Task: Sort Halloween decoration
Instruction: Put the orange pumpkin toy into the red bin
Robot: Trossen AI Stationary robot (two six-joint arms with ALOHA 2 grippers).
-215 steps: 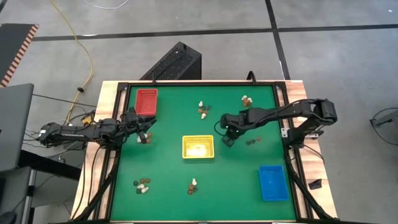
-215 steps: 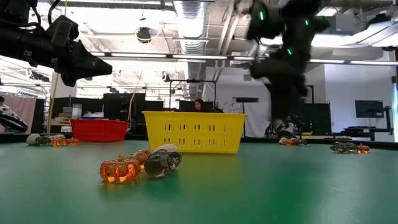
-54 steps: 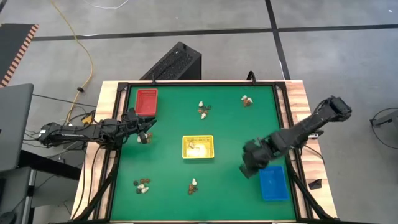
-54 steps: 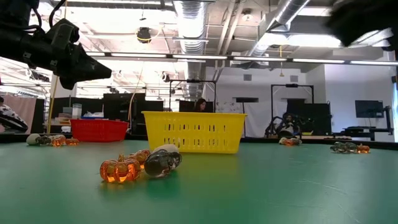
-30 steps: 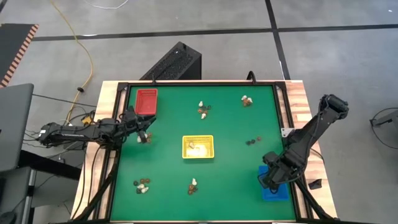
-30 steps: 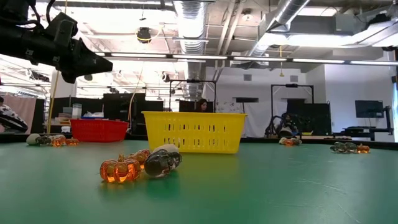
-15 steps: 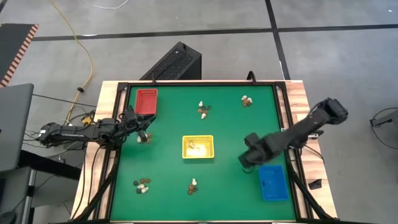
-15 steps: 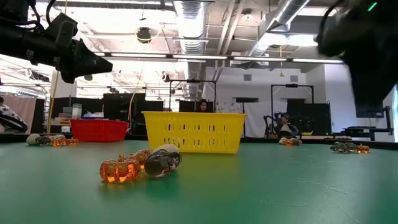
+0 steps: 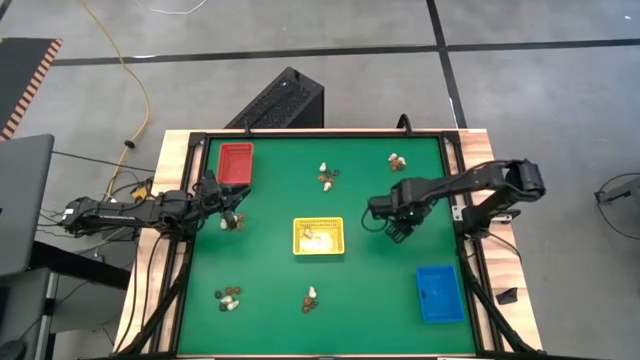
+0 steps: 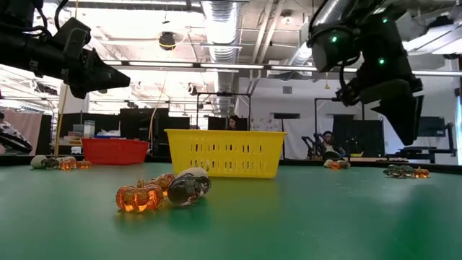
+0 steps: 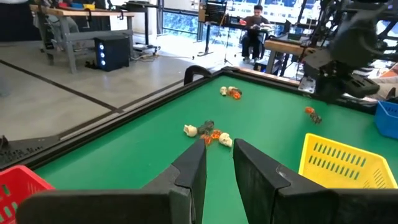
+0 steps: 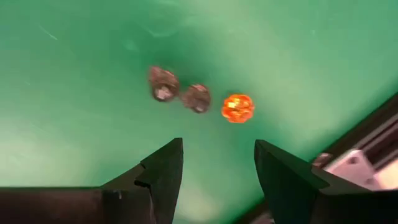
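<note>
Right gripper (image 12: 214,171) is hovering, fingers wide and empty, over a small cluster: two dark trinkets (image 12: 180,90) touching, an orange pumpkin (image 12: 238,107) just at their 3 o'clock. Closing here is risking pinching two at once or knocking the pumpkin away. Left gripper (image 11: 217,155) is waiting, fingers narrow, holding nothing.

Three trays sit on the bench (image 9: 270,290): one red tray (image 9: 236,163), one yellow tray (image 9: 318,237), one blue tray (image 9: 438,293). Two arms work over it, each with one end effector: left end effector (image 9: 232,208), right end effector (image 9: 394,232). Trinkets lie in six small clusters in the high view. Under the right wrist camera there are three trinkets: two dark trinkets (image 12: 180,91) and one orange pumpkin (image 12: 238,107).
</note>
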